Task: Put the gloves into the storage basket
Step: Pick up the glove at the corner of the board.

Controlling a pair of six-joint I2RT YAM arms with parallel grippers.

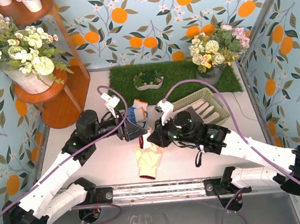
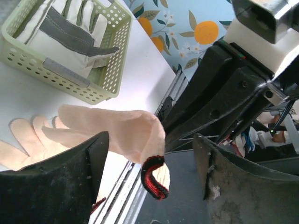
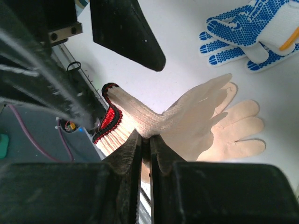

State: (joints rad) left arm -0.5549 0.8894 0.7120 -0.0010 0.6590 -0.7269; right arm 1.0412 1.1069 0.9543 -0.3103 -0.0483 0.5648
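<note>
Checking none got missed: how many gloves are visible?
5: work glove in basket; two blue-dotted gloves on table; peach glove in right gripper; second peach glove below it. Others may be hidden.

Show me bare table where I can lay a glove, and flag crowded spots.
Bare table lies between the wooden stand, the grass mat and the left arm. Another strip runs right of the storage basket. Crowded: the centre, where the left gripper and right gripper meet over the peach gloves, beside the blue-and-white gloves.

Work glove [image 2: 65, 37] in basket [image 2: 107, 70], dotted gloves [image 3: 247, 28] left of basket, plain gloves [image 1: 148, 161] before it (one raised)
</note>
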